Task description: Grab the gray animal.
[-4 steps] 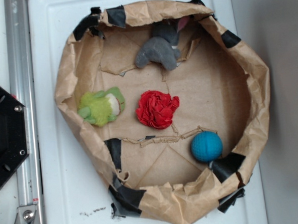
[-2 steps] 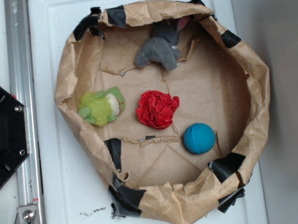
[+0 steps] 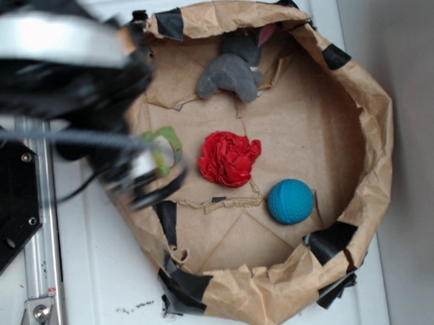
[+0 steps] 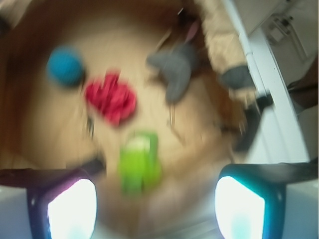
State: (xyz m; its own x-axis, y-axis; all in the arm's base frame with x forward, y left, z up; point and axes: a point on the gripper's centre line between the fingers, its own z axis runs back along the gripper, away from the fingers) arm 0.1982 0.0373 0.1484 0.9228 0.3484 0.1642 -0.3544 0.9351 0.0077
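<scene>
Gray animal [image 3: 230,73] lies at far rim of brown paper basin [image 3: 360,111], partly tucked under folded edge, well apart from gripper [image 4: 154,199]. Jaws apart, nothing between them; green plush [image 4: 140,162] sits nearest the gap, gray animal [image 4: 174,69] beyond. Wrist view blurred, details soft. Exterior view: arm [image 3: 59,76] smeared, covers most of green plush [image 3: 165,147]. Red crumpled cloth [image 3: 229,158] at centre, blue ball [image 3: 290,201] beside it. Earlier frames showed no arm; ball unmoved since last frame.
</scene>
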